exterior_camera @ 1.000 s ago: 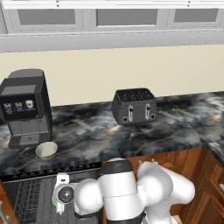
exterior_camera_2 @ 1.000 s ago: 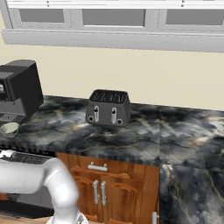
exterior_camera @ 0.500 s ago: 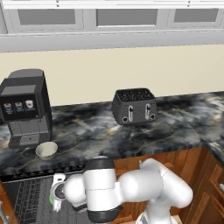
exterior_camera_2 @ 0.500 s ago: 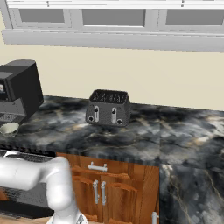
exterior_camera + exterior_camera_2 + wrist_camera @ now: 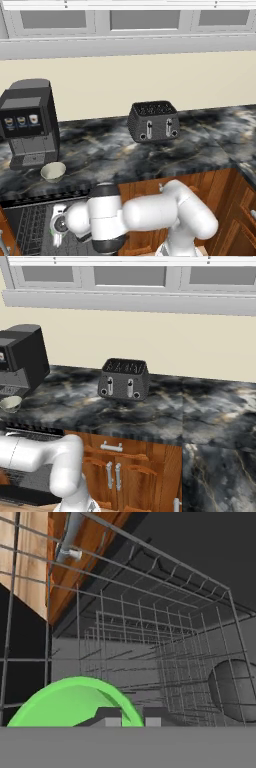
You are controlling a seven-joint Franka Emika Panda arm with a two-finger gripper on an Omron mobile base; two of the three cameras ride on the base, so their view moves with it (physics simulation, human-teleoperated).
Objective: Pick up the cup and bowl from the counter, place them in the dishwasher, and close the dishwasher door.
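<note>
Fingers (image 5: 113, 716) nearly together, both tips at the cup (image 5: 70, 704) rim: one tip sits over the green inside, the other just past the rim's right edge. Looks like a pinch on the cup wall, but the contact itself is cut off at the bottom of the hand view, so can't confirm it for certain.

Gripper (image 5: 131, 717) is down inside the dishwasher (image 5: 165, 662), wire rack (image 5: 150, 637) all around and beyond the cup. Cup opening faces the hand camera, green rim arcs up left of the tips. Round dark part (image 5: 235, 689) sits on the dishwasher floor, far right of the tips. Wooden cabinet front (image 5: 60, 557) with a silver handle (image 5: 70, 534) shows past the rack, upper left.

Left base view: arm bends low over the open dishwasher, hand (image 5: 59, 227) at the lower left above the rack. Bowl (image 5: 53, 171) on the counter (image 5: 100, 150), near edge, just in front of the coffee machine (image 5: 27, 125), well apart from the gripper. Toaster (image 5: 153, 121) mid-counter, farther right.

Right base view: bowl at the far left edge on the counter beside the coffee machine; toaster centre.
</note>
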